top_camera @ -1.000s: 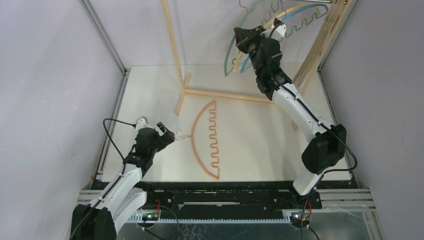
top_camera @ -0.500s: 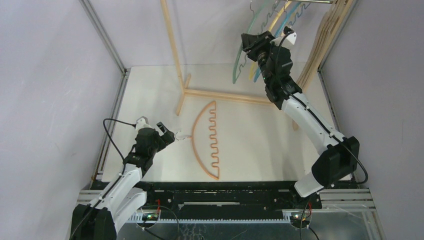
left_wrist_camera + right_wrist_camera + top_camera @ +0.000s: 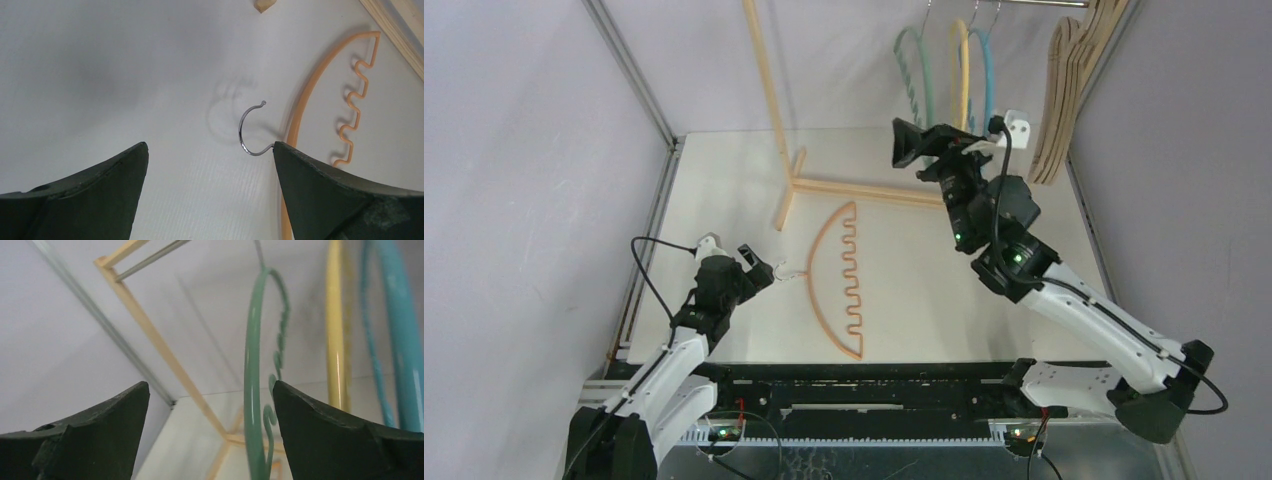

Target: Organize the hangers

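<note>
Orange hanger (image 3: 810, 275) lies flat near the middle of the white table (image 3: 724, 180), its arched back toward 9 o'clock and its wavy edge toward 3 o'clock. Its metal hook (image 3: 243, 131) sticks out at 9 o'clock. The left gripper (image 3: 749, 265) sits low over the table right there, its jaws spread wide. In the left wrist view the hook lies between the two fingers, close to the right-hand one, and nothing is pinched.

Up at 1 o'clock, a green hanger (image 3: 912, 70), a yellow hanger (image 3: 964, 70) and a teal hanger (image 3: 987, 75) hang side by side from the bar (image 3: 1044, 3) of the pale wooden rack (image 3: 769, 90). A bunch of wooden hangers (image 3: 1064, 100) hangs at their 3 o'clock side. The right gripper (image 3: 914, 145) is raised just at 6 o'clock of the green hanger, jaws spread apart. Seen from the right wrist, the green hanger stands in the gap between the fingers with space on both sides.
</note>
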